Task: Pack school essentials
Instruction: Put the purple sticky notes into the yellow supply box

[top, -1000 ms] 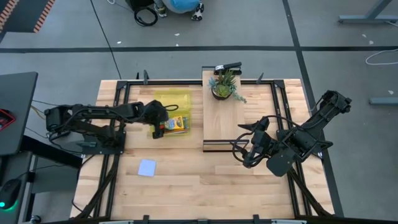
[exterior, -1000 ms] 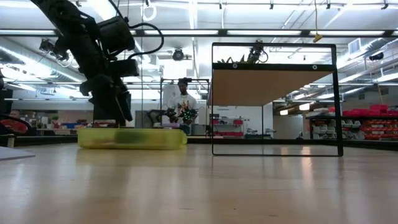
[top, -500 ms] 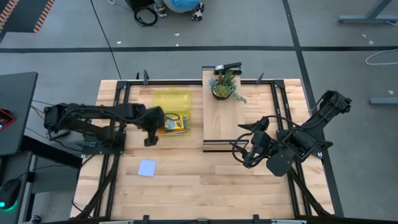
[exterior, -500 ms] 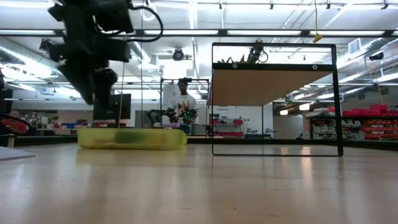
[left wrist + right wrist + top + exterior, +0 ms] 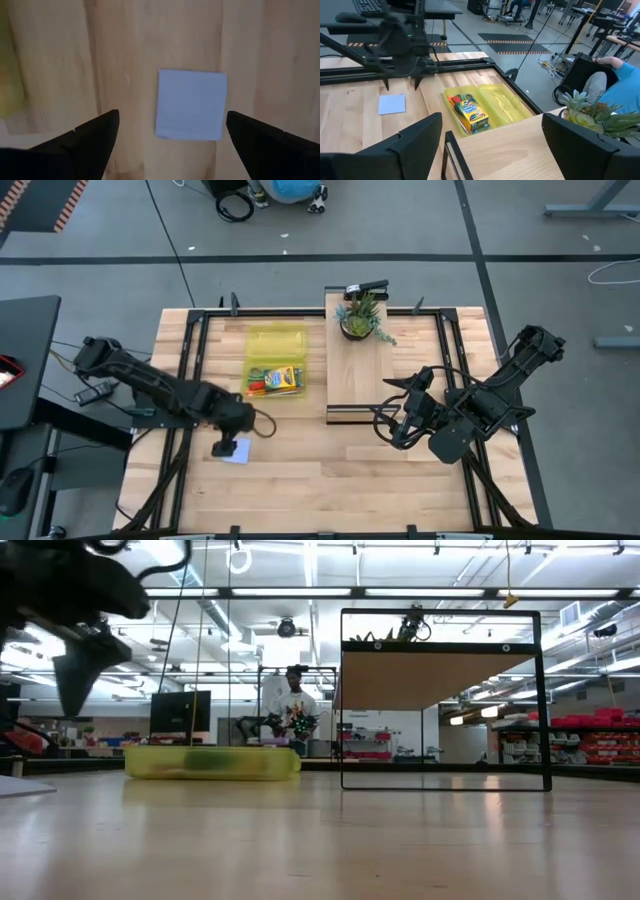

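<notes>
The pale blue notepad [image 5: 240, 452] [image 5: 191, 105] lies flat on the table near its near-left part. My left gripper [image 5: 222, 447] [image 5: 172, 115] hovers over it, open, with a finger on either side of the pad and clear of it; the low view shows this gripper [image 5: 75, 680] above the table top. The green-and-yellow crayon box [image 5: 286, 377] [image 5: 472, 114] and some orange and red sticks lie in a clear yellow case [image 5: 275, 345]. My right gripper [image 5: 392, 416] [image 5: 491, 116] waits open at the table's right. Scissors with green handles show in the case too.
A light wooden board with a black edge [image 5: 360, 375] stands between the case and the right arm, with a potted plant [image 5: 360, 315] on its far end. Black frame rails run along the table's edges. Bare wood lies around the notepad. A person stands far behind the table [image 5: 295, 700].
My left gripper has risen out of the yellow case and swung toward the table's near edge and a little left, ending over the blue notepad. The crayon box has stayed in the case. The right arm has kept still.
</notes>
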Tool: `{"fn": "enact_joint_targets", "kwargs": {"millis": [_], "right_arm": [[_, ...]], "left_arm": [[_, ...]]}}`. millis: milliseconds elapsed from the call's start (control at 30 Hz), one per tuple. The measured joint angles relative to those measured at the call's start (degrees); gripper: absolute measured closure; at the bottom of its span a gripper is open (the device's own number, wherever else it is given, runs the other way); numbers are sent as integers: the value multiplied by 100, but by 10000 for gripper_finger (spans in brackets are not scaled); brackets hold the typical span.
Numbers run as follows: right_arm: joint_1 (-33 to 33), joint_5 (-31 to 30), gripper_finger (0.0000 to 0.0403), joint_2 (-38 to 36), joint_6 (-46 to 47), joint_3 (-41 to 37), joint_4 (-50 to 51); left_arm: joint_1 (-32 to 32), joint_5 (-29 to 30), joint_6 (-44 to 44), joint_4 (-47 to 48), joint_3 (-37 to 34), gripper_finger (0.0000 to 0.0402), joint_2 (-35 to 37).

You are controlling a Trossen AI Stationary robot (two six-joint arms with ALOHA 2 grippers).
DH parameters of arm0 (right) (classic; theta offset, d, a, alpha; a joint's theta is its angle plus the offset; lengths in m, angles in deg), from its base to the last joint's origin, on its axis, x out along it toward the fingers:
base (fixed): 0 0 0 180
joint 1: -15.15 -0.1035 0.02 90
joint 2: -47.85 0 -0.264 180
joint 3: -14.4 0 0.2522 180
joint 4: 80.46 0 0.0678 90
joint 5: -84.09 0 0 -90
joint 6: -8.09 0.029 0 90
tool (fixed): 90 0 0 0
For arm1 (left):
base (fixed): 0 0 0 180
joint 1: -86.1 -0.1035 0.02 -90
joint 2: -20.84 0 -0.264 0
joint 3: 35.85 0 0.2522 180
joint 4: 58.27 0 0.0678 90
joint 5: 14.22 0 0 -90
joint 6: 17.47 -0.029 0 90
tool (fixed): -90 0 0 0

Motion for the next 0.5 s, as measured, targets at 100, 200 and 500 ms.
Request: {"fn": "enact_joint_targets", "kwargs": {"millis": [100,200,500], "right_arm": [[-2,0,52,0,9,0,-2],[-2,0,52,0,13,0,-25],[-2,0,52,0,13,0,-168]], "left_arm": [[397,215,431,-5,-2,18,-158],[700,249,639,-15,-2,5,-431],[1030,138,917,-123,-2,3,-1352]]}}
